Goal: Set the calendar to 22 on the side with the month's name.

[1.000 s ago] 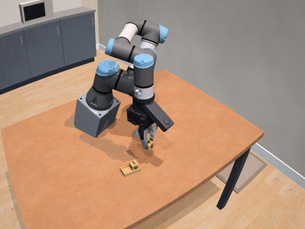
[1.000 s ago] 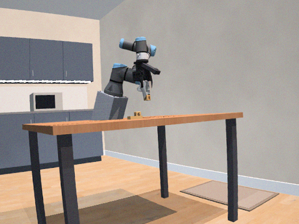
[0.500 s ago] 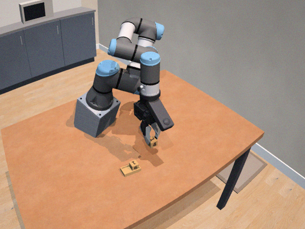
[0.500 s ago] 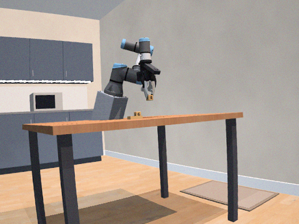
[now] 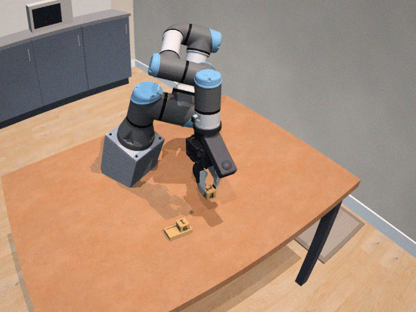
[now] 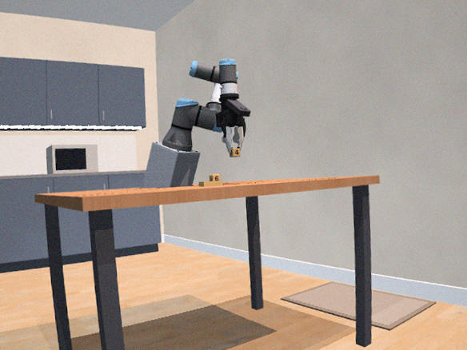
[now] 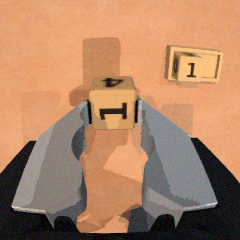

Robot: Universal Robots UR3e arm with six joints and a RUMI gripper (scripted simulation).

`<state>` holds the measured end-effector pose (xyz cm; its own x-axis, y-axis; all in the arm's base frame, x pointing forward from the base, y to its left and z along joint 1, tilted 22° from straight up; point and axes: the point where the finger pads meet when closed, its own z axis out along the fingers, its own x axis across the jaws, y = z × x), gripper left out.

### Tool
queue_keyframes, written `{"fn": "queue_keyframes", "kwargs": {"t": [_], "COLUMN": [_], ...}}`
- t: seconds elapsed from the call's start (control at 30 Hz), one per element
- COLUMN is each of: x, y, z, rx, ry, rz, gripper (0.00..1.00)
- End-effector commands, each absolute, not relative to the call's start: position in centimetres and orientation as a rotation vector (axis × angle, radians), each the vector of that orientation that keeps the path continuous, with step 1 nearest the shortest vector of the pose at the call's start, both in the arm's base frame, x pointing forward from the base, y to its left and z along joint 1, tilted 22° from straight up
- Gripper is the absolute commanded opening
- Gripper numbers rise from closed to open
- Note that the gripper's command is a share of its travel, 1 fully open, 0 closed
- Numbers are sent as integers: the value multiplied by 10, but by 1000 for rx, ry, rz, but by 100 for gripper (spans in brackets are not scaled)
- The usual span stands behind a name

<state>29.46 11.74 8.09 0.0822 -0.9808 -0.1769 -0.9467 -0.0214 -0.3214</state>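
the calendar's wooden tray [image 5: 170,233] lies on the orange tabletop [image 5: 268,174] in the top view, toward its front middle, with one cube [image 5: 183,224] seated in its right half; that cube shows a 1 on top and a 6 on the front face. the tray's left half holds nothing. the second cube [image 5: 210,192] is up in the air, clamped in the pincer [image 5: 208,188], behind and to the right of the tray, with a 4 facing the camera. the arm's grey base block [image 5: 117,164] stands further back on the left.

in the exterior view the pincer [image 6: 235,148] points straight down and the held cube [image 6: 235,152] hangs well above the tabletop [image 6: 267,185], its 4 facing forward and upright. the tray [image 6: 204,183] with the seated cube [image 6: 214,177] sits low on the surface, to the left of and below the held one, the 6 facing the camera.

in the wrist view the two grey fingers press on opposite sides of the held cube [image 7: 113,102]; a 1 lying on its side faces the lens and an inverted 4 shows on the upper face. the tray [image 7: 212,65] appears at upper right, apart from the pincer, its seated cube [image 7: 186,67] showing a 1.
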Motion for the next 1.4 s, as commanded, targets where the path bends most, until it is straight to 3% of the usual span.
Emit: {"fn": "queue_keyframes", "kwargs": {"t": [0.0, 0.77, 1.37], "x": [295, 296, 305], "y": [117, 118, 123], "z": [82, 79, 55], "rx": [-2010, -2010, -2011], "ry": [1912, 1913, 1913], "rz": [-135, -135, -136], "gripper": [10, 10, 10]}}
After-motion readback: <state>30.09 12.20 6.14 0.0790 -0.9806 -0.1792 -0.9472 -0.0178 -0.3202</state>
